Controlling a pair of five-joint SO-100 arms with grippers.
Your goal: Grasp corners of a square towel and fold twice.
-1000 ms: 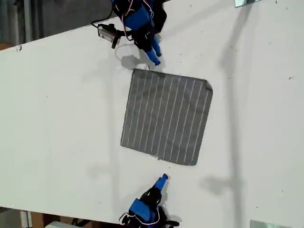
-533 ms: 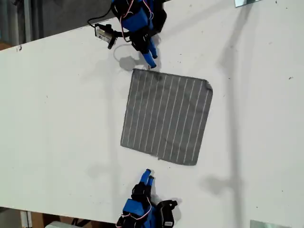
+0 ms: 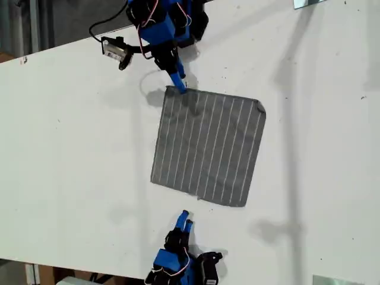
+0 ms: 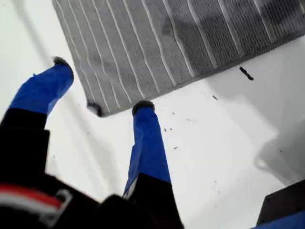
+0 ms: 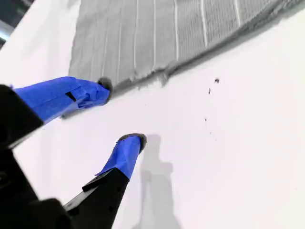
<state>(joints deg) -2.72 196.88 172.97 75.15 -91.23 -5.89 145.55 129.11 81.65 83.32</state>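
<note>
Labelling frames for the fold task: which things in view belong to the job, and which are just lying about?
Job:
- towel, flat on the table
- its corner between my first gripper's open jaws
- my second gripper, open, beside the towel's edge

Lying about:
- dark specks on the table

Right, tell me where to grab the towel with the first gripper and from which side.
Take the towel by its corner, lying flat between the open fingers of my first gripper. Come down from above, probably with one finger just off the edge, since the flat cloth offers no raised fold.
</note>
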